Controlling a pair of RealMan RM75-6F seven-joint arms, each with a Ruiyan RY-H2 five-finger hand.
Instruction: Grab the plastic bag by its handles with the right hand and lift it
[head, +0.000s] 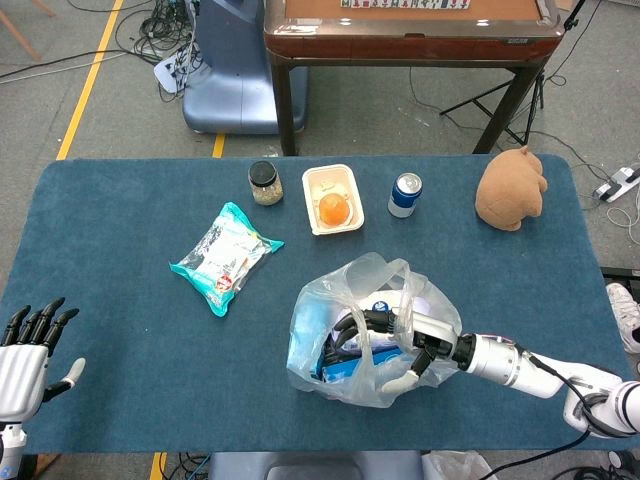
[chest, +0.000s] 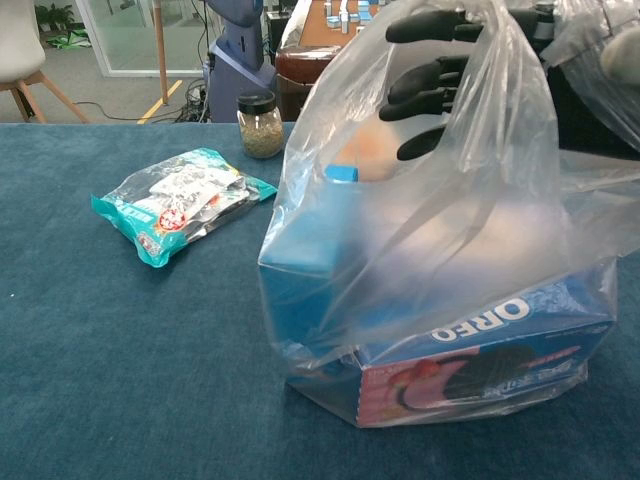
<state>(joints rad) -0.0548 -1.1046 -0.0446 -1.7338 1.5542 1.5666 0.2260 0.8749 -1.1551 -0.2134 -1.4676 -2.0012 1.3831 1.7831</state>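
Observation:
The clear plastic bag (head: 308, 340) stands on the blue table, front centre, with blue boxes and an Oreo pack inside. Its handles (head: 385, 272) stick up loosely at the top. My right hand (head: 395, 335) reaches in from the right at the bag's mouth, its dark fingers stretched leftward under the handle loops and its thumb hanging below. In the chest view the bag (chest: 400, 270) fills the right half of the frame, and the right hand's fingers (chest: 430, 75) show straight and apart behind the plastic near the top. My left hand (head: 25, 355) hovers at the table's front left corner, fingers spread, holding nothing.
A teal snack packet (head: 225, 255) lies left of the bag. Along the far side stand a jar (head: 265, 183), a white tray holding an orange (head: 333, 198), a blue can (head: 404, 194) and a brown plush toy (head: 511, 188). A wooden table (head: 410, 30) stands beyond.

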